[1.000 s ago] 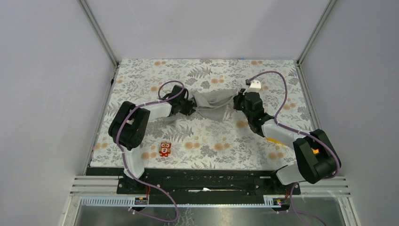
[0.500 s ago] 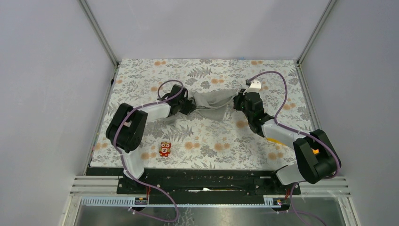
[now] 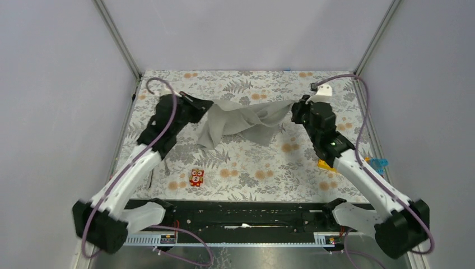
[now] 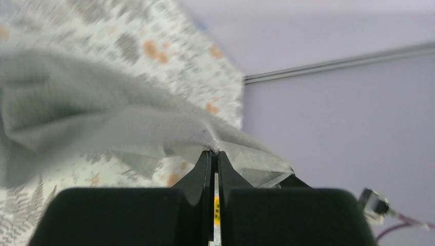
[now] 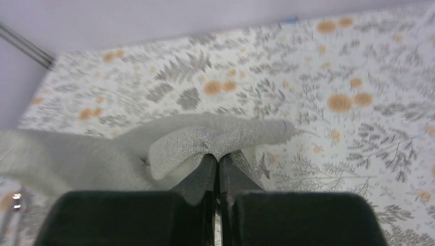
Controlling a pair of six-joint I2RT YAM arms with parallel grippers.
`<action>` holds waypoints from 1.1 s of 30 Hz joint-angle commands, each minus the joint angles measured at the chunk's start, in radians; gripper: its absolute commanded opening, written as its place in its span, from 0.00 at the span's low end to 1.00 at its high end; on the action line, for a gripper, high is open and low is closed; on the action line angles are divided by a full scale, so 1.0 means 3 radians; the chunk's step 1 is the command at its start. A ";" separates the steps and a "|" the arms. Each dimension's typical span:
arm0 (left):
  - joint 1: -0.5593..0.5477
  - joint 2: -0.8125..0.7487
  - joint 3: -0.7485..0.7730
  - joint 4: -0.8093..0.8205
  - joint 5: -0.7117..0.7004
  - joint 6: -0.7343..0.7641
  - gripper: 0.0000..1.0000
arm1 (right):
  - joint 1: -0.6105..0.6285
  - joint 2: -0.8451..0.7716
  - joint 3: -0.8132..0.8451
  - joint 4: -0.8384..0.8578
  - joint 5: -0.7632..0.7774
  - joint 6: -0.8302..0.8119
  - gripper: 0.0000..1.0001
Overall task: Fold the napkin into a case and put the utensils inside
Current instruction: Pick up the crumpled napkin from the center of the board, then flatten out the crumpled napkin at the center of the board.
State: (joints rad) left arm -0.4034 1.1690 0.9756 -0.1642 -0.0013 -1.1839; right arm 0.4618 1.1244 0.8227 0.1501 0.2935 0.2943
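Two ends of the large plain light-grey cloth napkin (image 3: 241, 120) are pinched, one by each arm, so it hangs sagging between them above the far half of the floral-printed table cover (image 3: 253, 163). The left gripper (image 4: 214, 152) is clamped tight on one edge and the right gripper (image 5: 216, 157) on the other. A small red toy figure (image 3: 196, 177) lies nearer the bases, well apart.

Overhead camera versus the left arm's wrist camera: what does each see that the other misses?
Only the overhead view shows the length of both arms and the red toy. Only the wrist view shows, close up, the left gripper with its tips shut on the cloth's edge. Both show the grey napkin and the floral table cover.
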 commanded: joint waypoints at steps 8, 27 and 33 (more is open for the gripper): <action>0.0004 -0.1543 0.0865 -0.0009 0.0244 0.1158 0.00 | -0.0016 -0.1086 0.1415 -0.1843 -0.1291 -0.0125 0.00; 0.0005 -0.1081 0.0578 0.0202 -0.1077 0.1089 0.00 | -0.0016 -0.0566 0.1851 -0.2408 -0.0116 0.0301 0.01; 0.0125 0.0280 0.0305 0.1008 -0.1504 0.1039 0.00 | -0.0135 0.0557 0.1402 -0.1263 0.0686 -0.0530 0.09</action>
State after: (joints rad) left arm -0.3981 1.0183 1.1114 -0.0097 -0.3183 -0.8639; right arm 0.4557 1.0966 1.3037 -0.4362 0.2691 0.3218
